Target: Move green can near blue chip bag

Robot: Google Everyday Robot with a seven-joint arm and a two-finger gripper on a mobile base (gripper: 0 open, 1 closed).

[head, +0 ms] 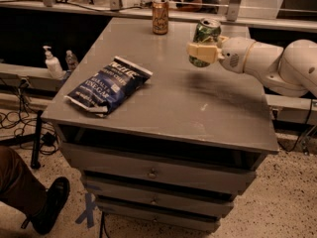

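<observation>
The green can [206, 32] has a mottled green and white label and a silver top. My gripper [202, 50] is shut on it and holds it upright in the air above the right back part of the grey table [188, 108]. The arm reaches in from the right. The blue chip bag [110, 84] lies flat on the table's left front part, well to the left of the can and below it in the view.
An orange-brown can [160, 16] stands at the table's back edge, left of the gripper. Two bottles [51, 63] stand on a ledge left of the table. A person's leg and shoe [43, 202] are on the floor at lower left. Drawers are under the tabletop.
</observation>
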